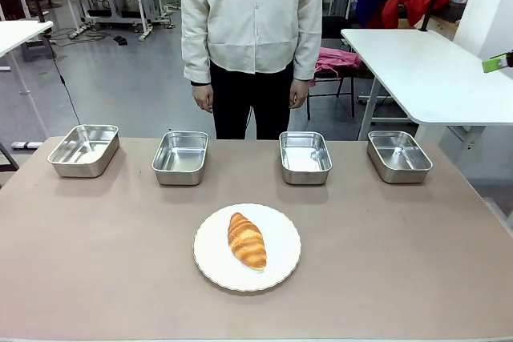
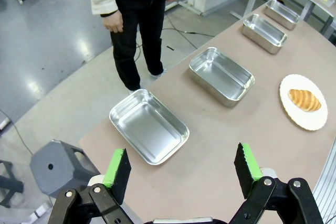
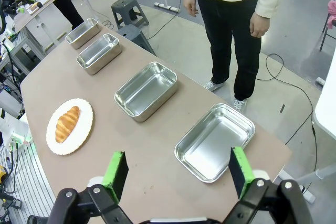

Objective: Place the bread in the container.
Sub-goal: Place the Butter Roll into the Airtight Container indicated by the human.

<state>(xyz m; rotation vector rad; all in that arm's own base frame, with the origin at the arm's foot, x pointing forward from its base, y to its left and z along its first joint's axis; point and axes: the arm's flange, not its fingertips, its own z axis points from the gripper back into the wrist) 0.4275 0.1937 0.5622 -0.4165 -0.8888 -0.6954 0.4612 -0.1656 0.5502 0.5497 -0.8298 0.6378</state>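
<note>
Front camera looks across the table point(image 1: 96, 262) — wrist cameras, high at opposite ends, share it.

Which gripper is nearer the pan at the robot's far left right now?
Left. The left gripper hovers open high above the table on the leftmost pan's side. The right gripper hovers open high on the rightmost pan's side, at the row's other end.

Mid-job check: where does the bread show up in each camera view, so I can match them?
Front view: the bread lies at lower centre on the white plate, nearer the camera than the row of steel pans.
Left wrist view: the bread is at the right edge, about mid-height.
Right wrist view: the bread is at the left, slightly below mid-height.
Shared landmark: the white plate under it.
</note>
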